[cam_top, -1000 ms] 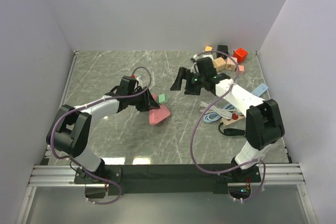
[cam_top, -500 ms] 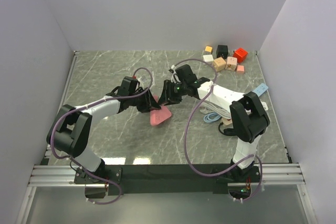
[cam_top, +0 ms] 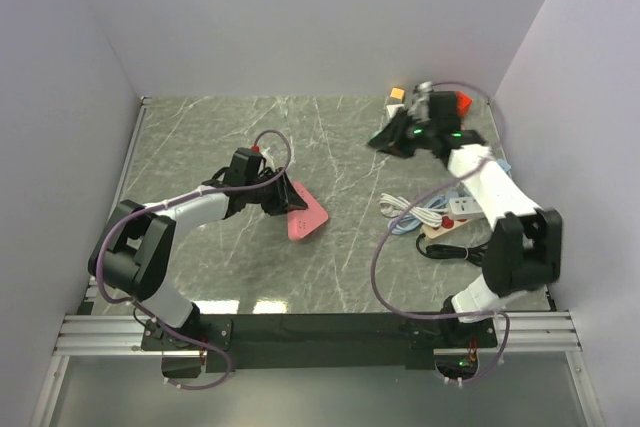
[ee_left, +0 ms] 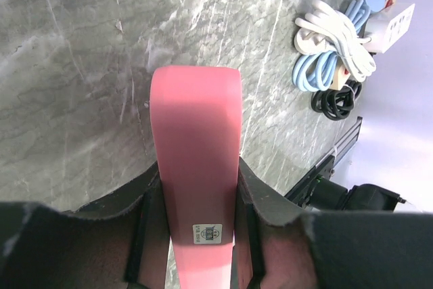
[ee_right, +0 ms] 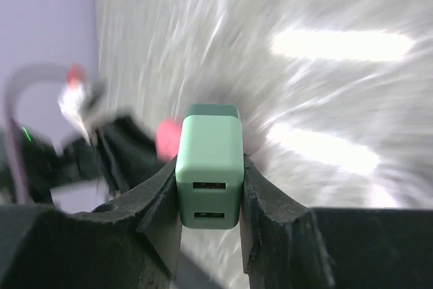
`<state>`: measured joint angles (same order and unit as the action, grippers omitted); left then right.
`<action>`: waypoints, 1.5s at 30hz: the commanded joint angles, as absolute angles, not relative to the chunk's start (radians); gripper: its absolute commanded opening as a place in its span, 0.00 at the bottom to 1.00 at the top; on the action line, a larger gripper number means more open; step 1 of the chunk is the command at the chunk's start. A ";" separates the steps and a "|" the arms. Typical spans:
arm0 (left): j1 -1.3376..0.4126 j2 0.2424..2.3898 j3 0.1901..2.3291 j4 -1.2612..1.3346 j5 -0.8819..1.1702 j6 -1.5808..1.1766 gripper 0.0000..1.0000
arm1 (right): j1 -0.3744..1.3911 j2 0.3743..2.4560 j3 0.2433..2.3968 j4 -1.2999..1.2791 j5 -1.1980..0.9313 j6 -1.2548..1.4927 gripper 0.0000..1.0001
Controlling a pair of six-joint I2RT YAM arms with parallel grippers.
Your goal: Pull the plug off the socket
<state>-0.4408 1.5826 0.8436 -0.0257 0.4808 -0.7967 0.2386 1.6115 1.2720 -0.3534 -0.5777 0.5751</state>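
Observation:
The pink socket [cam_top: 308, 218] slants over the marble table, and my left gripper [cam_top: 283, 197] is shut on its near end. In the left wrist view the socket [ee_left: 196, 126] runs straight out between the two pads of the left gripper [ee_left: 196, 187]. The green plug [ee_right: 208, 167], a small block with two USB slots, sits clamped in my right gripper [ee_right: 208, 197]. My right gripper [cam_top: 384, 139] hovers at the back right, well away from the socket. From above, the plug itself is hidden by the fingers.
Coiled white and blue cables [cam_top: 408, 213], a white power strip [cam_top: 466, 207] and a black cable [cam_top: 448, 250] lie at the right. Coloured blocks [cam_top: 459, 102] sit in the back right corner. White walls close in both sides and the back.
My right gripper reached the socket, shut on the green plug and swung back right with it. The plug no longer sits on the pink socket. The left gripper kept its hold.

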 commanded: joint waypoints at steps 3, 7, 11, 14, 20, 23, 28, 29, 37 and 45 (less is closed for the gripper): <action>-0.440 1.583 0.802 -0.026 0.474 -0.784 0.01 | 0.065 1.451 1.232 -0.454 -0.315 0.575 0.00; -0.440 1.591 0.840 -0.023 0.495 -0.787 0.01 | -0.038 1.521 1.216 -0.584 -0.080 0.661 0.00; -0.440 1.605 0.912 -0.038 0.512 -0.781 0.01 | -0.110 1.531 1.114 -0.569 -0.045 0.725 0.00; -0.440 1.615 0.954 -0.043 0.523 -0.785 0.01 | -0.135 1.513 1.049 -0.534 -0.022 0.758 0.00; -0.440 1.646 0.989 -0.045 0.548 -0.787 0.01 | -0.164 1.571 1.031 -0.309 -0.170 0.799 0.00; -0.442 1.657 0.991 -0.038 0.555 -0.796 0.01 | -0.163 1.701 1.138 -0.214 -0.248 0.844 0.00; -0.452 1.675 0.992 -0.028 0.568 -0.816 0.01 | -0.161 1.929 1.346 -0.002 -0.314 0.975 0.00; -0.456 1.677 0.994 -0.028 0.569 -0.824 0.01 | -0.161 1.953 1.371 0.042 -0.324 0.998 0.00; -0.482 1.700 1.011 -0.009 0.572 -0.856 0.00 | -0.164 2.183 1.701 0.130 -0.374 1.173 0.75; -0.486 1.756 1.017 0.093 0.594 -0.916 0.01 | -0.163 1.967 1.568 0.008 -0.379 1.054 0.95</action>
<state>-0.4801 1.7409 0.9768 0.0040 0.5636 -0.8795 -0.1577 2.1357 1.6306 0.0353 -0.3656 1.1156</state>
